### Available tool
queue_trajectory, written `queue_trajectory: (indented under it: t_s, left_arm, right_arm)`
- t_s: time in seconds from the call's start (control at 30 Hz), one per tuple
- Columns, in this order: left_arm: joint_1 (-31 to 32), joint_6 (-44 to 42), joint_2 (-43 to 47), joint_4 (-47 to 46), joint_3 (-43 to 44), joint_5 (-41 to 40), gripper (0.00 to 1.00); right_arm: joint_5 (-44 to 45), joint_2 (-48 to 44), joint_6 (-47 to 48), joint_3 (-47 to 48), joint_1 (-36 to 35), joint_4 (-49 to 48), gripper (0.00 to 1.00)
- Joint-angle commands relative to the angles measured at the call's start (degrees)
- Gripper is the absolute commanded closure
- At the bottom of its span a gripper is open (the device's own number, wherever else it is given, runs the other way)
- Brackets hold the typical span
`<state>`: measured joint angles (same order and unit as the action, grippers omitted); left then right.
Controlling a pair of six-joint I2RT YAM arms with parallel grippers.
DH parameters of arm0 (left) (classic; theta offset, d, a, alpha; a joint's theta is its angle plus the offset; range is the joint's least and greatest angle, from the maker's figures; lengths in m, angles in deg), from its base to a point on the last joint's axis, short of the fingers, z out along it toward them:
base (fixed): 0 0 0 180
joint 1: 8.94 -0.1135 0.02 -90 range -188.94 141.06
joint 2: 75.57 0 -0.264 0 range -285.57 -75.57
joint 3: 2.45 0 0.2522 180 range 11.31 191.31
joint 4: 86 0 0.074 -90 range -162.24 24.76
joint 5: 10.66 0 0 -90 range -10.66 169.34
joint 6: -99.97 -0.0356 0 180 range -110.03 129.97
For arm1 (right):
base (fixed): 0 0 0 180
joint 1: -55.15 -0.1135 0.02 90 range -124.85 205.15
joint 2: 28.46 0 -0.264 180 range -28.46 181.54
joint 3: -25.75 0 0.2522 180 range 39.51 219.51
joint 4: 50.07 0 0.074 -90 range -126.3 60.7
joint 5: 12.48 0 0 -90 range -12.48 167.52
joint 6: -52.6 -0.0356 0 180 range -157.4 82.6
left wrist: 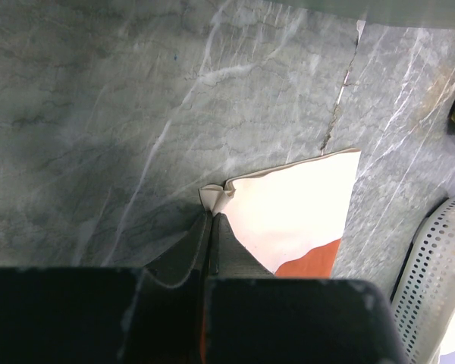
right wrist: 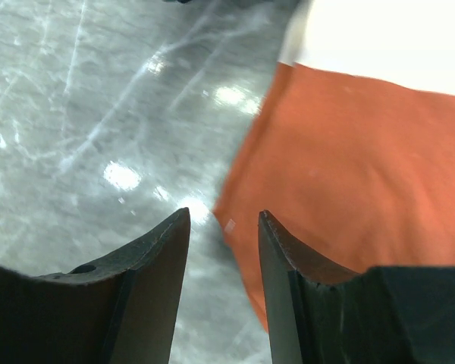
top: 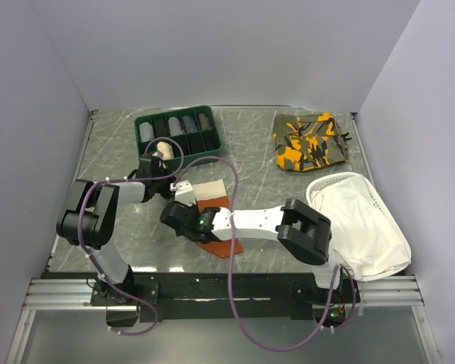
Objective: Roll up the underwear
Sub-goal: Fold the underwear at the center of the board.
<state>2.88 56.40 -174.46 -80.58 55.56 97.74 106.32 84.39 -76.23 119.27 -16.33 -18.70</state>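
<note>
Grey marbled table, clothes and holders on it.
Green tray at the back, camo garment back right, basket at right, underwear mid-table.

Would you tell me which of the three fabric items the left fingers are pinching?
The rust-orange underwear with the cream panel, mid-table, its corner between the left fingers; the camouflage garment and the white cloth lie apart at the right.

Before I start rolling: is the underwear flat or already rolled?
Flat: the underwear lies spread, no roll showing; the left gripper pinches its white corner.
</note>
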Motion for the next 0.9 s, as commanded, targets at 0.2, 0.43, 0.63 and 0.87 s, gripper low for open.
queue_trajectory:
  t_s: [0.2,0.43,0.63,0.87]
  left_arm:
    - [-0.6,-0.6,-1.6,3.8,-1.1,-0.4,0.99]
    - [-0.7,-0.7,-1.6,3.8,-1.3,-0.5,0.99]
    - [-0.7,-0.8,-1.1,4.0,-1.3,-0.8,0.99]
    - [-0.8,-1.0,-1.0,4.3,-1.3,-0.9,0.99]
  right_arm:
    - [0.4,6.1,0.4,7.5,-0.4,3.1,0.53]
    - [0.8,8.4,0.2,10.4,-0.9,6.7,0.55]
    - [1.2,11.3,0.1,14.0,-1.6,10.5,0.58]
    - [2.9,11.8,-0.5,14.3,-1.8,11.8,0.58]
